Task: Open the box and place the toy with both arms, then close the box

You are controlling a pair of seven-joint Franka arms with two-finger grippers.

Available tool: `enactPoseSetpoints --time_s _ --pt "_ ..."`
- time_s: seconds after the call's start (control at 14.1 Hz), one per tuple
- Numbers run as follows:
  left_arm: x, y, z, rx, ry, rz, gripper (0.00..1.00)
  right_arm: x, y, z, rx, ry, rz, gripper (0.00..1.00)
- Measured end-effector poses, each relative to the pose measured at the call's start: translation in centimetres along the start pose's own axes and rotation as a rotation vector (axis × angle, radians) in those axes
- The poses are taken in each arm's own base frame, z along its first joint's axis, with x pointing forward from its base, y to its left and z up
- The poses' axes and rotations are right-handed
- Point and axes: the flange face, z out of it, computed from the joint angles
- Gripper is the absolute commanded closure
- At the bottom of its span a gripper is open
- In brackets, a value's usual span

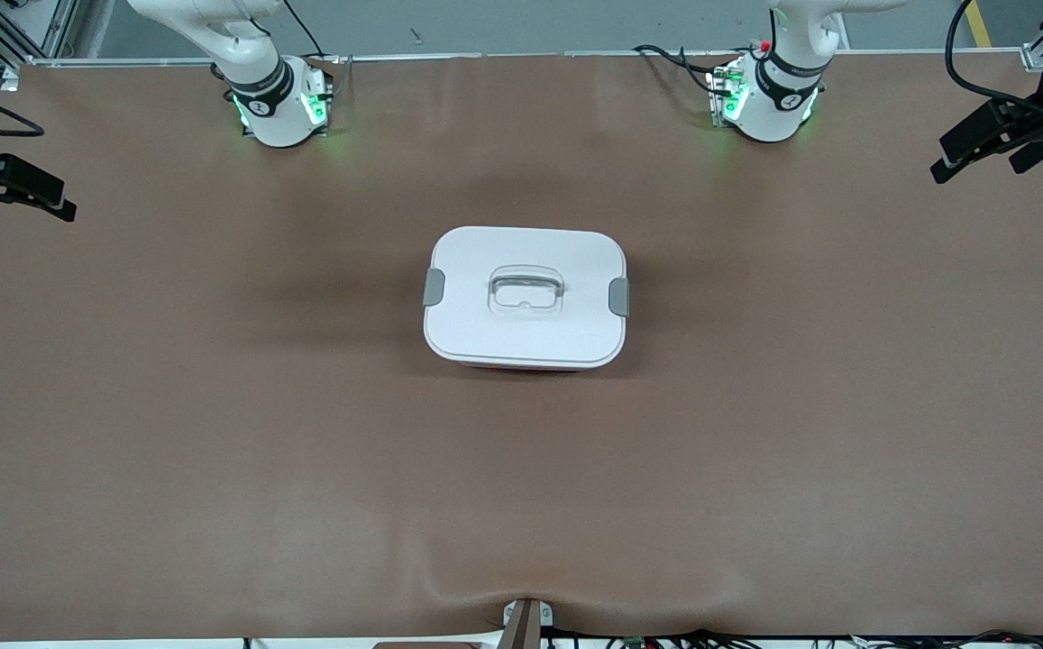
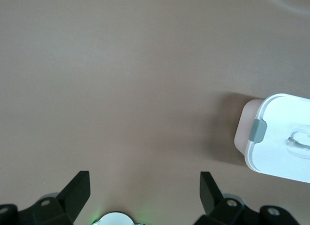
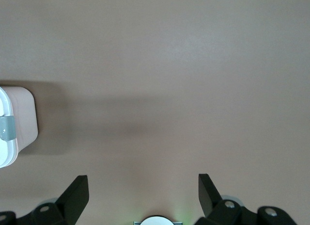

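The pink plastic box with its white lid on sits mid-table. The left gripper and right gripper hang over bare brown table, jaws spread wide.

We see a white-lidded plastic box with grey clips, pale pink base, on plain brown table.

Closed white-lidded pink box, mid-table
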Motion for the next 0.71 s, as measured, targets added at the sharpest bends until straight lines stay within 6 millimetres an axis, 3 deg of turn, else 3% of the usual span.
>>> enactPoseSetpoints --time_s 0.71 --pt "2.1 -1.4 1.7 0.012 0.006 0.105 0.00 0.0 -0.1 0.0 0.000 0.000 -0.001 0.00"
